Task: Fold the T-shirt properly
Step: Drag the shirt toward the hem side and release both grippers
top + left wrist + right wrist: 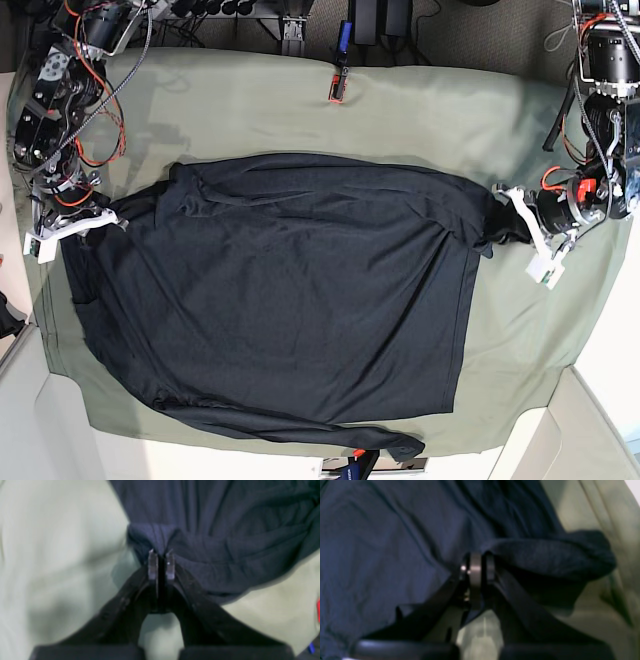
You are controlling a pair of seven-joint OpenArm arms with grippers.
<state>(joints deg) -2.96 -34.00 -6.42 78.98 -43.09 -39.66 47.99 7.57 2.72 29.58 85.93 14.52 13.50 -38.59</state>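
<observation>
On sheet (250,110), one T-shirt (290,300) (two tools pinching)

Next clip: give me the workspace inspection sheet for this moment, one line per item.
Surface: pale green cloth sheet covering the table, wrinkled.
Job's things: T-shirt spread out dark and mostly flat, bottom edge bunched.
Clutter: small red and black object at the sheet's far edge.
Grippers: left gripper with jaws closed on a T-shirt fold; right gripper likewise pinching fabric at the opposite side.
Cables: red and black wiring along both arms.
Surroundings: dark equipment beyond the far edge.
</observation>
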